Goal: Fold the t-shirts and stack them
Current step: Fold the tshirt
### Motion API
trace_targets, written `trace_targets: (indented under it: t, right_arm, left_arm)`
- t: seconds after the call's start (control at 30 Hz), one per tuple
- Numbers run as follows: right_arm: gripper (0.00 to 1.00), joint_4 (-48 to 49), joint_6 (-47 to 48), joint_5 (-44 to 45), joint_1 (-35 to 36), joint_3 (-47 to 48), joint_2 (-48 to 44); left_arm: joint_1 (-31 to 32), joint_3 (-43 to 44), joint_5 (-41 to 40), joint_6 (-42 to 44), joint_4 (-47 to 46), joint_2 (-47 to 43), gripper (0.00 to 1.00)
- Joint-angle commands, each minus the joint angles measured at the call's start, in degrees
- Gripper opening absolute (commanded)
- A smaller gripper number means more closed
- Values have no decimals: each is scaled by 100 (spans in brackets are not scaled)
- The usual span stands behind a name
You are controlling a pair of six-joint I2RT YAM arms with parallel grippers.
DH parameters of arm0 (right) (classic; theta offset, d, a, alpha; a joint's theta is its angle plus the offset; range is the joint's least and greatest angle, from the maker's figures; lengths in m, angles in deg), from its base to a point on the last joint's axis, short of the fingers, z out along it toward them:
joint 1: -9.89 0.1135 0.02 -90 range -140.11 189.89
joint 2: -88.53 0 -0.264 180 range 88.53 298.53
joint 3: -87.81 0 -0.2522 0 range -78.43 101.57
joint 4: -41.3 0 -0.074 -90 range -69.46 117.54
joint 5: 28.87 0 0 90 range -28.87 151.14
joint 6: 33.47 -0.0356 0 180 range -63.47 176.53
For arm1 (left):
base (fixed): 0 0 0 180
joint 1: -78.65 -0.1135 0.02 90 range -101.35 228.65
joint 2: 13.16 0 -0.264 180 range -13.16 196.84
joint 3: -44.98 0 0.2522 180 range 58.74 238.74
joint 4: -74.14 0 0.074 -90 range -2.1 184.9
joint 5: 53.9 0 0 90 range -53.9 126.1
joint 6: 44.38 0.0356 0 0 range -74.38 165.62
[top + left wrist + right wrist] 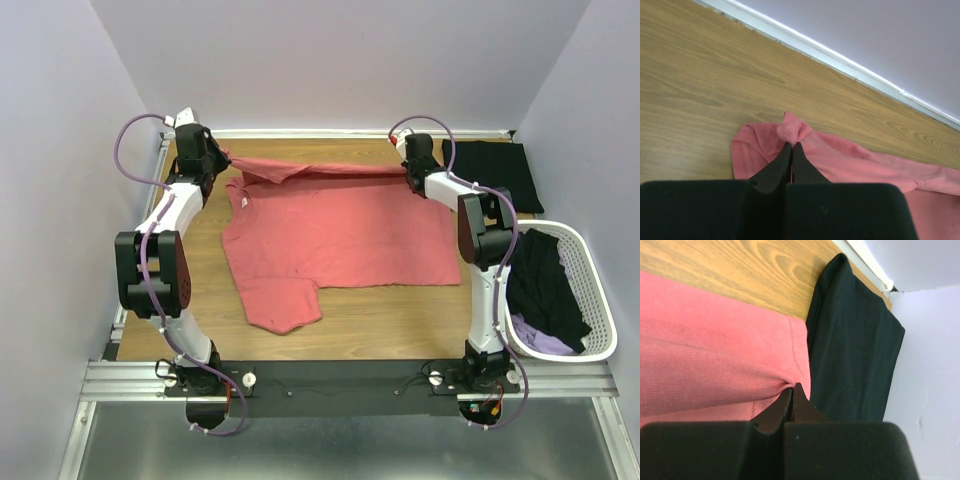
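Being pinched along its far edge, the coral-pink t-shirt (340, 235) is being gripped by both arms at once. A bunched corner of cloth is being clamped by the left gripper (791, 145) at the far left of the table (390, 310), and the hem is being clamped by the right gripper (792, 388) at the far right. Between the two, the lifted edge is being stretched into a taut line running left to right, while the rest of the shirt is lying flat, spreading toward the arm bases — so the body lies nearward from both pincers. Neither arm is being favoured, each gripping its own end. The coming fold, it is judged, is being set up by laying that edge back down near the far side. A folded black t-shirt (495, 172) is lying just beside the right gripper in the far right corner — more shirts are sitting in the white basket (600, 310)
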Motion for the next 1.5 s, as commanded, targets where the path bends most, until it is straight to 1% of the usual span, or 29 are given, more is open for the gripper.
trace_targets:
  t: [0.0,0.13,0.2,0.57,0.77,0.8,0.97,1.0,1.07,1.1,1.17,1.23,1.27,1.3,1.33,1.37,1.4,1.43,1.47]
  right_arm:
    - [0,157,76,312,-65,-211,-267]
    - [0,175,58,356,-65,-334,-311]
    - [1,175,41,373,-65,-413,-355]
    - [0,184,-117,408,-65,-809,-724]
    - [1,175,-442,356,-47,-1213,-908]
    - [1,175,-530,312,-47,-1274,-935]
    - [1,157,-715,285,-30,-1634,-979]
    - [2,149,-733,286,-21,-1661,-970]
    - [8,52,-785,286,-12,-1688,-979]
    - [16,-9,-864,251,-3,-1679,-1014]
    - [20,-264,-961,136,67,-1662,-1101]
    - [26,-448,-1110,92,164,-1653,-1268]
    - [34,-536,-1207,92,199,-1644,-1330]
    - [38,-624,-1251,92,234,-1644,-1452]
    - [42,-781,-1295,136,330,-1653,-1514]
    - [46,-861,-1382,171,383,-1662,-1576]
    - [48,-940,-1444,206,436,-1670,-1646]
    - [50,-1124,-1506,267,549,-1679,-1786]
    - [51,-1239,-1576,277,611,-1688,-1866]
  left_arm:
    - [-13,-222,-54,-73,267,-315,0]
    - [-13,-407,-54,-64,285,-490,0]
    - [-13,-460,-62,-20,452,-578,0]
    - [-13,-557,-62,15,567,-552,0]
    - [-13,-820,-62,-29,593,-649,0]
    - [-22,-907,120,-37,593,-658,0]
    - [-4,-1215,219,-90,575,-693,0]
    - [-4,-1251,210,-90,567,-702,0]
    - [-4,-1321,236,-99,566,-719,0]
    - [-4,-1391,236,-108,566,-771,0]
    - [-4,-1479,228,-134,549,-859,7]
    - [-4,-1620,219,-134,540,-1053,14]
    - [-4,-1664,227,-134,540,-1201,23]
    - [5,-1795,219,-126,549,-1281,30]
    - [-4,-1866,201,-117,549,-1377,48]
    - [-4,-1945,175,-117,540,-1596,56]
    - [5,-2024,166,-125,540,-1711,63]
    - [5,-2207,131,-134,523,-1843,74]
    - [5,-2296,131,-126,505,-1966,77]
